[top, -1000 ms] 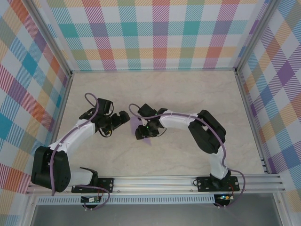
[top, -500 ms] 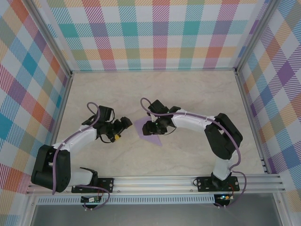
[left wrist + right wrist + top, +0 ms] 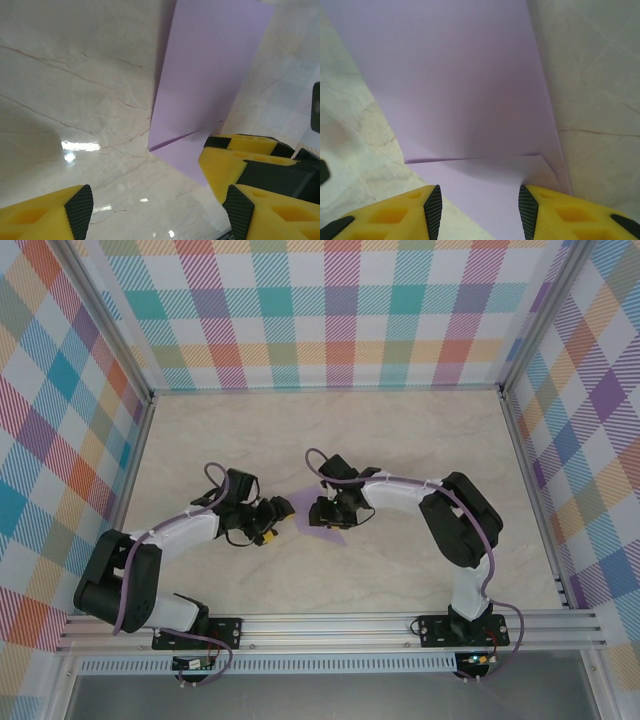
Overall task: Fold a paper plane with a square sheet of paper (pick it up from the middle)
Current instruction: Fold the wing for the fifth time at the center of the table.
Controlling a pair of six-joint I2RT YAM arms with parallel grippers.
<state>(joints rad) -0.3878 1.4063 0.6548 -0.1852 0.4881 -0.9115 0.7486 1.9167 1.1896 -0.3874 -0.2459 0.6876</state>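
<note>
Top view: lavender square sheet of thin paper (image 3: 303, 519), partly folded, lies flat mid-frame on the beige marble-look table (image 3: 420, 440), between left hand (image 3: 275, 524) and right hand (image 3: 322, 514). The hands are very near each other, so a collision is a risk.

Left wrist view: left hand (image 3: 157, 212) jaws apart, nothing between them. The sheet (image 3: 210, 80) sits upper right with a loose flap. Pushing in could crumple that edge or slide the sheet on the glossy table.

Right wrist view: right hand (image 3: 480, 207) jaws apart, straddling the sheet (image 3: 455, 90), apparently not clamped. Dragging could skew the crease.
</note>
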